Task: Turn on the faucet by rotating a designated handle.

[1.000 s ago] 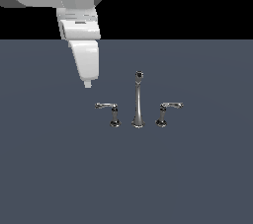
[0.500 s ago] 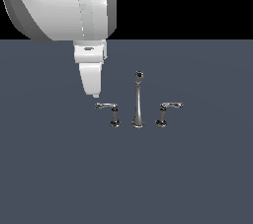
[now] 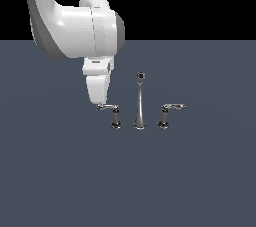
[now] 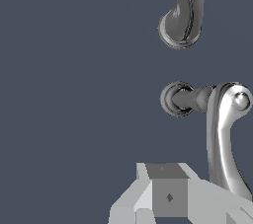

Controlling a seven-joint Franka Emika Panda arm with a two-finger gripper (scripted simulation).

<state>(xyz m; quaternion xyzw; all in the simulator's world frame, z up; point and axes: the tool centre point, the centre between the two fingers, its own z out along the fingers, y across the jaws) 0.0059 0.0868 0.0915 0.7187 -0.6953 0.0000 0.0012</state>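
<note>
The chrome faucet stands mid-scene with a tall slim spout (image 3: 140, 105) and two short lever handles. The handle (image 3: 113, 110) is the lever on the exterior view's left, its thin arm pointing further left from its post. My gripper (image 3: 101, 104) hangs tip-down at the outer end of that arm, fingers together, touching or nearly touching it and holding nothing. In the wrist view the handle (image 4: 221, 134) runs beside my gripper (image 4: 169, 191), with its post base (image 4: 176, 99) and the spout (image 4: 183, 13) beyond.
The twin lever (image 3: 168, 112) stands on the exterior view's right of the spout. The faucet sits on a flat dark grey surface (image 3: 60, 171). My white arm (image 3: 75, 26) reaches in from the upper left of the exterior view.
My gripper has come down and moved toward the exterior view's right, from above and left of the handle to the end of its arm. The handle has not visibly turned.
</note>
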